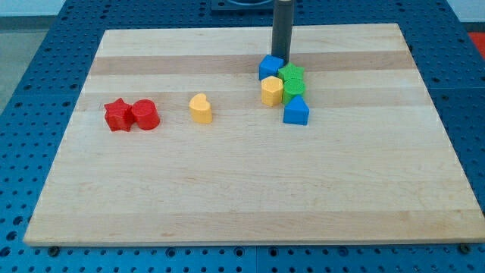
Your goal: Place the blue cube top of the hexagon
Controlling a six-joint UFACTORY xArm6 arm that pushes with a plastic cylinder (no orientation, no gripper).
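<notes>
One push remains, you'd judge: my tip, with no gripper to show, touches the blue cube from the surface's far edge; nudge it above the yellow hexagon.

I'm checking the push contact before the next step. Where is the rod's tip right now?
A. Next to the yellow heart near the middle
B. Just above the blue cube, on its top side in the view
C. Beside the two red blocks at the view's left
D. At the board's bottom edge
B: my tip sits just above the blue cube, which touches the yellow hexagon and the green blocks.
</notes>
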